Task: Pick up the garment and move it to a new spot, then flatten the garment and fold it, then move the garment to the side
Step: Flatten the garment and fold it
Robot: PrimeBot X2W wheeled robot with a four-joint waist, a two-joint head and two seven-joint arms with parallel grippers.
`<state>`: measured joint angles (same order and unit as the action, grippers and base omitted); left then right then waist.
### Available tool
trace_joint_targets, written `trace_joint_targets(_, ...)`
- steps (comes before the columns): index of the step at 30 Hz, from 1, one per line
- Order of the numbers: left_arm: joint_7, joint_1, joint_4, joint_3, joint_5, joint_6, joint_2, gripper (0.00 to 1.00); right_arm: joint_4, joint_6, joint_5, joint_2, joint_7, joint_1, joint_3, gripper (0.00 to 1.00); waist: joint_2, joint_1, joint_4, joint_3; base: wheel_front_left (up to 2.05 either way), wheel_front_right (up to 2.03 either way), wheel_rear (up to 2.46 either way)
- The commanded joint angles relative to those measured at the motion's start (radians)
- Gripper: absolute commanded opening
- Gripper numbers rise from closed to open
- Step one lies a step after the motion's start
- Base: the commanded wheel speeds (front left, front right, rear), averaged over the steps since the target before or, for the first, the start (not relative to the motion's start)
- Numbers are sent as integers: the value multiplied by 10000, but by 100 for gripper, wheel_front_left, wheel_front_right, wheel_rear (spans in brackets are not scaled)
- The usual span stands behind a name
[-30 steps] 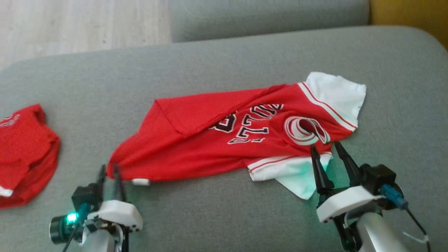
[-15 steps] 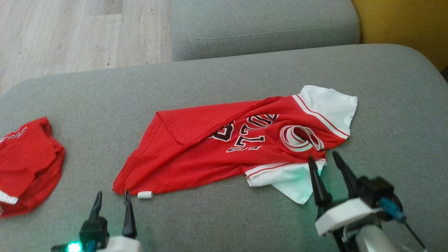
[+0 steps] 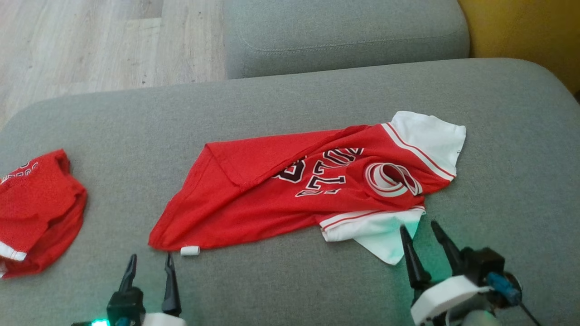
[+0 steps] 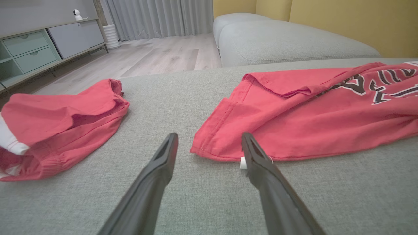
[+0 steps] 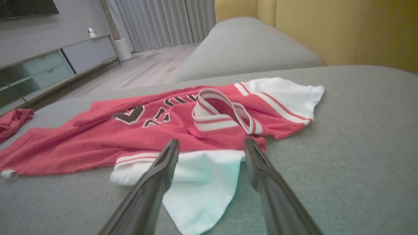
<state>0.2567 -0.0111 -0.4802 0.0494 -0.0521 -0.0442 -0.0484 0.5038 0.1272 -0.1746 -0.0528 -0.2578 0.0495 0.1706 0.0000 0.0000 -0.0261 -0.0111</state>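
Backed off the jersey (image 3: 272, 199), my left pincer (image 3: 151, 256) and right pincer (image 3: 418, 225) gape just short of it (flattening, folding remain).

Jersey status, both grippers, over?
Left gripper open, short of hem. Right gripper open at white sleeve. Jersey rumpled, unfolded, on sofa. Second red garment apart, left.

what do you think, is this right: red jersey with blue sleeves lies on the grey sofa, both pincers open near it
No: the head view shows white sleeves, not blue. The red jersey lies on the grey sofa, left pincer and right pincer open near it.
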Motion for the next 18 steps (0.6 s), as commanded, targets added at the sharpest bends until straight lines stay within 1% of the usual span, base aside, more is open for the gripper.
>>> trace_joint_targets(1, 51, 354, 287, -181, 9, -24, -28, 100, -12, 35, 16, 25, -40, 309, 186, 100, 0, 0, 22, 30, 0, 0, 0)
trace_joint_targets(2, 51, 331, 273, -121, -7, -14, -26, 100, 254, 35, -59, 25, -40, 314, 204, 100, 0, 0, 45, 58, 0, 0, 0)
trace_joint_targets(3, 51, 306, 249, 5, -56, 0, -23, 100, 732, 35, -382, 25, -40, 348, 408, 100, 0, 0, 114, 116, 0, 0, 0)
trace_joint_targets(9, 51, 380, 90, 320, -215, 57, -21, 100, 1937, 35, -1391, 25, -40, 621, 666, 100, 0, 0, 363, 306, 0, 0, 0)
trace_joint_targets(12, 51, 487, 79, 364, -181, 71, -20, 100, 2254, 35, -1686, 26, -40, 788, 783, 100, 0, 0, 482, 409, 0, 0, 0)
trace_joint_targets(18, 51, 631, 151, 333, -93, 118, -19, 100, 2485, 35, -2171, 26, -40, 1063, 1159, 100, 0, 0, 634, 586, 0, 0, 0)
